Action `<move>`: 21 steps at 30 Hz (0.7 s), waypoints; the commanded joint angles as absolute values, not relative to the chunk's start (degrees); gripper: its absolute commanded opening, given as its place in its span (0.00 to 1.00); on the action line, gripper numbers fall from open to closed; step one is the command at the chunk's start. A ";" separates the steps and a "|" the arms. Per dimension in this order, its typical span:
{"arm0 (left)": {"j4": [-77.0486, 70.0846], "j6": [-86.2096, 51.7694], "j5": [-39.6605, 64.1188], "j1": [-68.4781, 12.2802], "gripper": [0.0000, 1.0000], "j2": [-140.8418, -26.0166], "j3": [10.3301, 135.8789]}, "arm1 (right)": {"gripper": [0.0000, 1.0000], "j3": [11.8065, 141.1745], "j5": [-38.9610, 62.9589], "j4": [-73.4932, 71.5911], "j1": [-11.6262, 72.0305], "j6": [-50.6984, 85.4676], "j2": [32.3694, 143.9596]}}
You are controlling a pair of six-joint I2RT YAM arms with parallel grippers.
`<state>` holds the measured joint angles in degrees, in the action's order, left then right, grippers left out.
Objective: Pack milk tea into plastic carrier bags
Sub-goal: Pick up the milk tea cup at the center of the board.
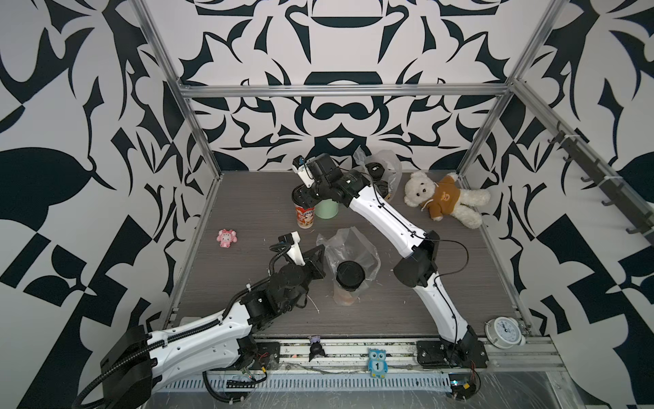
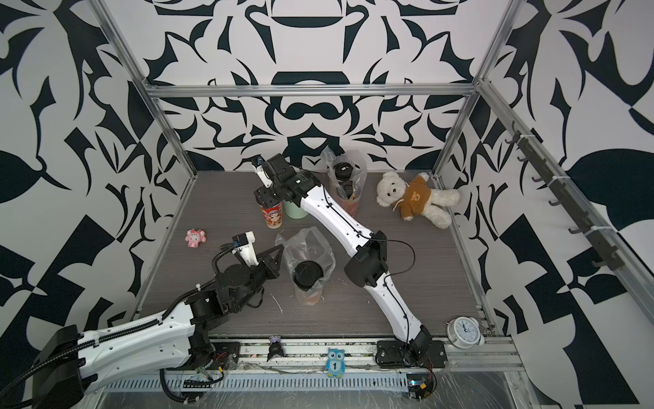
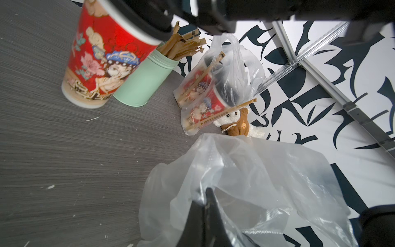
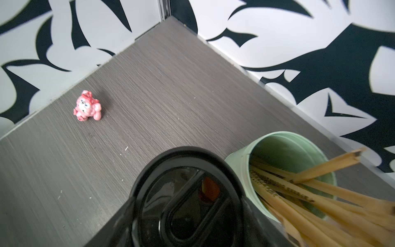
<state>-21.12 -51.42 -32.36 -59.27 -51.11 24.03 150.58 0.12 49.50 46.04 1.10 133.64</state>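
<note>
The last loose milk tea, a red cartoon-print cup (image 1: pixel 305 216) with a black dome lid (image 4: pixel 188 192), stands upright at about 11 o'clock on the table. It is just beside the mint-green cup (image 1: pixel 327 209) of paper-wrapped straws (image 4: pixel 310 192) at its 3 o'clock. The right gripper (image 1: pixel 305 195) reaches this cup at a slant with its jaws wide on either side of the lid. That suits a slanted grasp at the lid, since the neighbouring cup leaves little room for a side grasp. I cannot tell whether the jaws are pressing on the lid, and the cup's base appears to rest on the table. Near the middle stands the near carrier bag (image 1: pixel 369 255), which already holds a cream-sided cup (image 1: pixel 349 276) at its 6 o'clock side. The left gripper (image 3: pixel 207 196) is closed at the bag's 9 o'clock edge and appears to pinch the thin film. The likely purpose is to keep the limp mouth up and open so a second cup can drop in beside the first. At 1 o'clock, against the back wall, the far carrier bag (image 1: pixel 391 166) stands on its own with two lidded cups (image 2: pixel 341 170) inside and looks finished. I judge three of the four cups packed. The next lift has to clear the straws, and the bag's slack far wall could fold inward.
</note>
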 commanded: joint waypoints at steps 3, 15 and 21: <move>-22.23 -51.75 -33.04 -59.23 0.00 -51.41 23.47 | 0.74 151.38 1.89 48.14 46.05 1.83 126.13; -24.62 -50.76 -32.04 -59.24 0.00 -53.20 24.25 | 0.72 148.20 2.25 53.56 46.05 1.98 115.46; -26.03 -50.10 -30.45 -59.24 0.00 -55.33 25.49 | 0.70 145.88 1.06 58.33 46.05 2.98 109.11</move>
